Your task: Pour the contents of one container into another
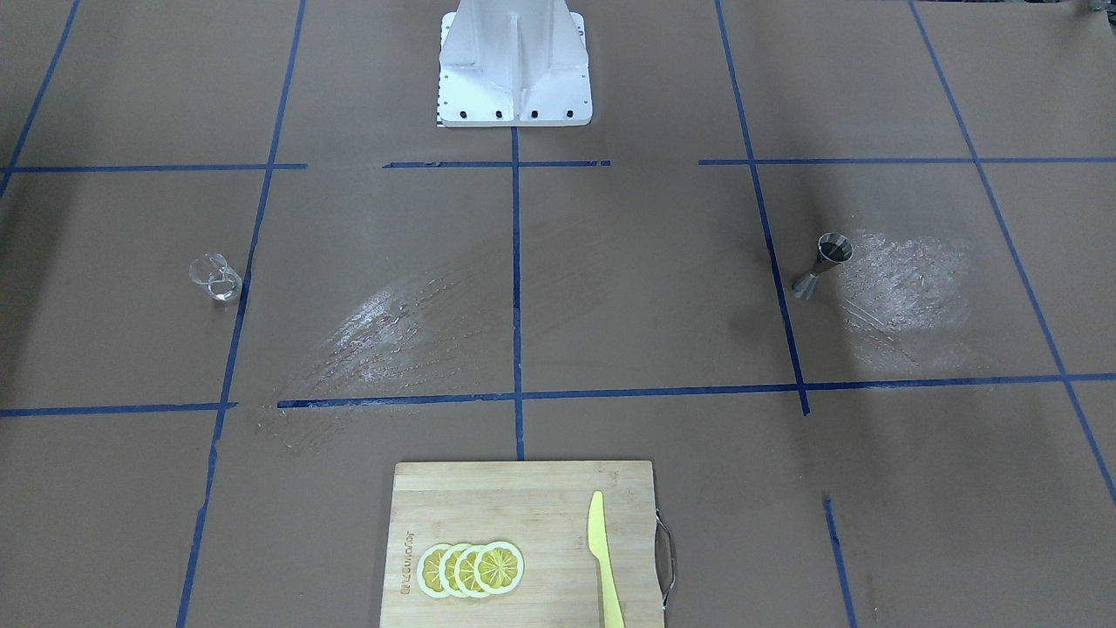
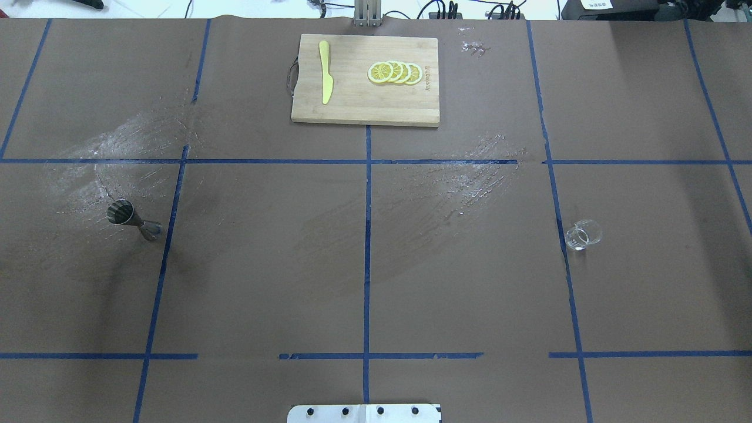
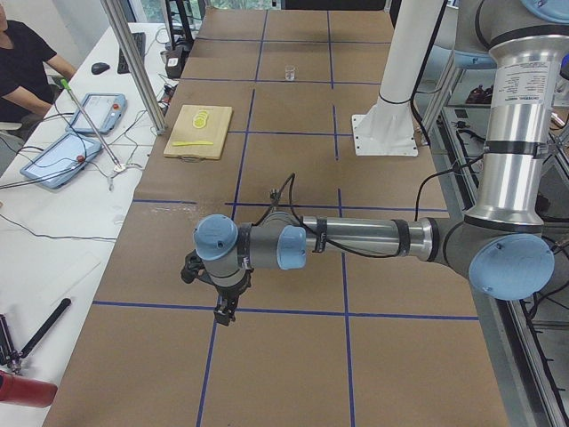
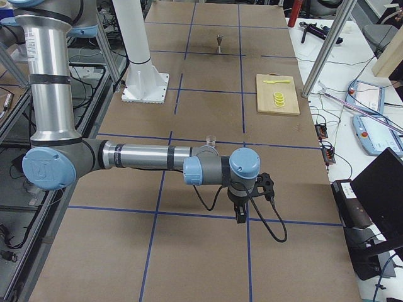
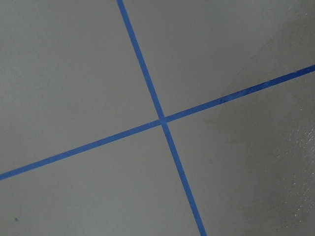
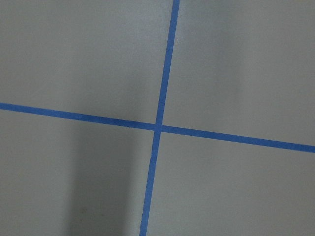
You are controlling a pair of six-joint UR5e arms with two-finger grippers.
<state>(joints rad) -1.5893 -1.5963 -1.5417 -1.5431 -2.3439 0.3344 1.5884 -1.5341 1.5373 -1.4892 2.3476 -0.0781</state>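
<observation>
We cannot tell how the jaws stand, and with glass and slim-waisted jigger well apart on the worktop, we risk spilling mid-carry or toppling the jigger.

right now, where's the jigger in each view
front-facing: jigger right of centre, mid-depth.
overhead: jigger left, mid-depth.
exterior left: cannot tell; the near arm may hide it.
exterior right: jigger far, top centre.
both wrist views: not in them.
landmark: board bottom centre front-facing, board top centre overhead.
</observation>
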